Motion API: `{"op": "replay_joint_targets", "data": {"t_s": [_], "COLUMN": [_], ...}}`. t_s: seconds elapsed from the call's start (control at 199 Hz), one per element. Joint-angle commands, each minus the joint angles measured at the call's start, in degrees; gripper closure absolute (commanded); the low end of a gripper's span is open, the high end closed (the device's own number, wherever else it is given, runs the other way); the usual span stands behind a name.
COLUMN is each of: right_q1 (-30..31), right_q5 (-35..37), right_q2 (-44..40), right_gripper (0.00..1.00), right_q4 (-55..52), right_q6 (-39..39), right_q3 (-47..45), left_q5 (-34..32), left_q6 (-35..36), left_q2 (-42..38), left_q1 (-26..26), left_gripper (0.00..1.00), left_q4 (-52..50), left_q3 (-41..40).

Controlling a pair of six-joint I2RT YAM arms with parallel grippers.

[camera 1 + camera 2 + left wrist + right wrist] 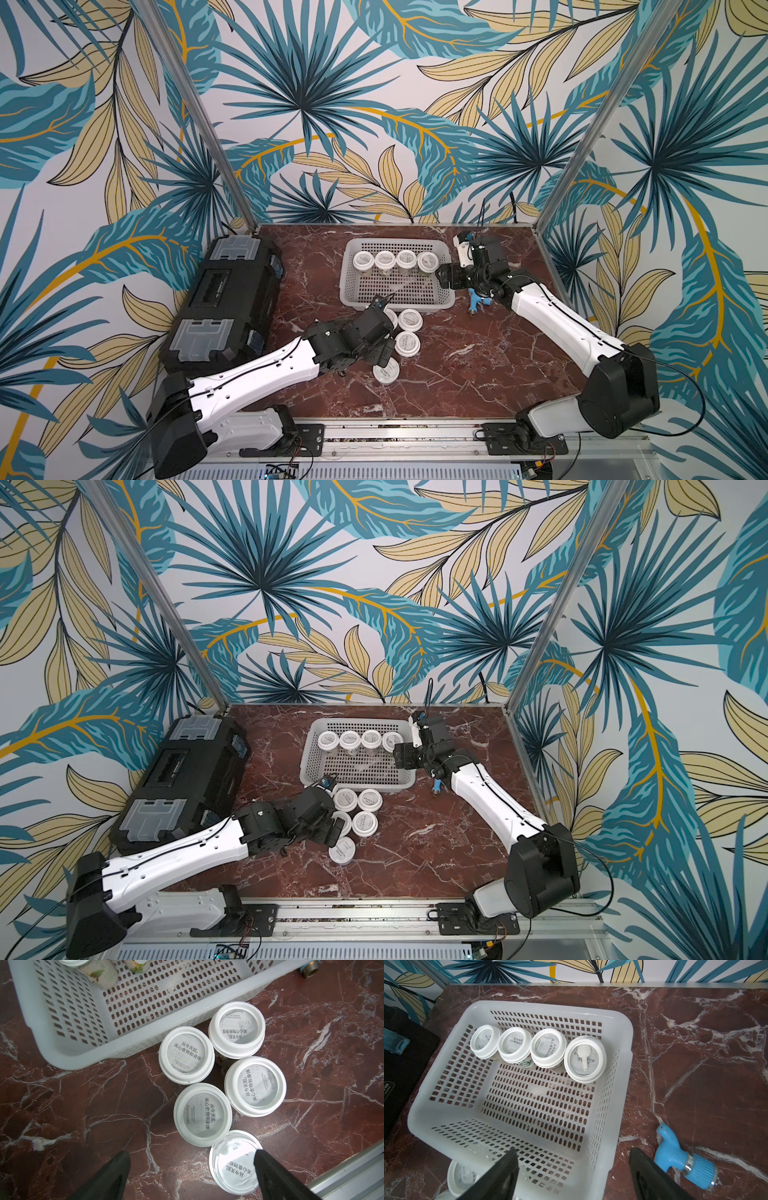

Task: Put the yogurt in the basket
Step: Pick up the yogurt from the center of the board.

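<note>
I have both tools released, jaws wide: the left tool (pixel 191 1154) hangs over the loose jars, the right tool (pixel 573 1151) over the basket (pixel 550 1006) rim. Four yogurt jars (pixel 548 1049) line the basket's far wall; its near floor is bare. Five loose jars (pixel 202 1113) huddle on the bench (pixel 62 1115), just outside the near rim. Lids read "Oarmilk". A blue nozzle (pixel 671 1153) lies beside the basket and a black toolbox (pixel 224 299) sits at the bench's left edge. The bench is red-brown marble and the walls are leaf-printed.
</note>
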Motion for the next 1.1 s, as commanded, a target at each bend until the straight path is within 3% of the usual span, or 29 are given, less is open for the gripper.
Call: {"op": "replay_joint_targets", "data": {"t_s": [0.0,0.13,0.511,0.732,1.098], "right_q1": [-0.2,-0.3,-0.4,-0.5,-0.4], "right_q5": [-0.9,-1.4,-1.9,-2.6,-2.8], "right_q2": [0.9,1.5,1.6,2.2,2.8], "right_gripper": [0.12,0.12,0.12,0.12,0.12], "right_q4": [0.4,0.3,0.2,0.2,0.0], "right_q6": [0.4,0.4,0.4,0.5,0.5], "right_q3": [-0.4,0.0,0.1,0.2,0.5], "left_q5": [2.0,5.0,11.5,11.1,10.4], "left_q6": [1.7,2.5,2.6,2.5,2.5], "left_q2": [1.2,2.8,9.6,10.4,9.8], "left_q1": [2.4,4.8,5.1,5.0,5.1], "left_gripper": [0.02,0.03,0.14,0.14,0.24], "left_q4": [4.4,5.8,4.5,5.4,5.4], "left_q3": [-1.5,-2.0,0.5,0.3,0.2]}}
